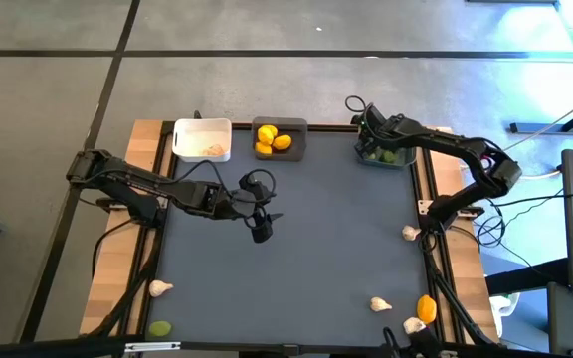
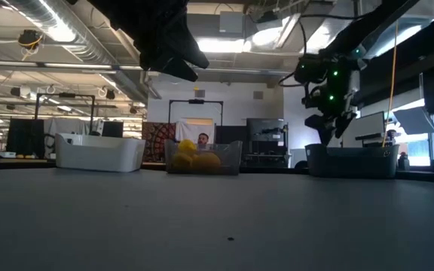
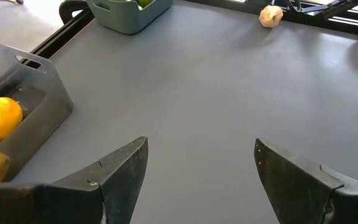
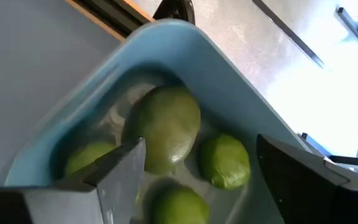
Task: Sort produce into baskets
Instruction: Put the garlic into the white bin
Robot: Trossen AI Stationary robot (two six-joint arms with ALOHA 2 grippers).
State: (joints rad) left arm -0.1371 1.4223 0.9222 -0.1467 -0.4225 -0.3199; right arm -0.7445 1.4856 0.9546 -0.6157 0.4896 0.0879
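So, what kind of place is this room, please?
Probably an industrial lab or workshop: exposed ceiling ducts, equipment racks and a person beyond the table, where two robot arms work among the sorting baskets.

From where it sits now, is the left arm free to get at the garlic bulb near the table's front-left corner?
Probably yes. The left end effector is open and empty above mid-table, and nothing lies between it and the garlic bulb; only a lime sits beside it.

White basket [image 1: 202, 138] is showing pale contents. Dark grey basket [image 1: 280, 139] is holding yellow lemons [image 1: 273, 140]. Teal-blue basket [image 4: 185, 43] is holding green limes [image 4: 166, 127]. Tabletop [image 1: 306, 249] is showing plain dark grey.
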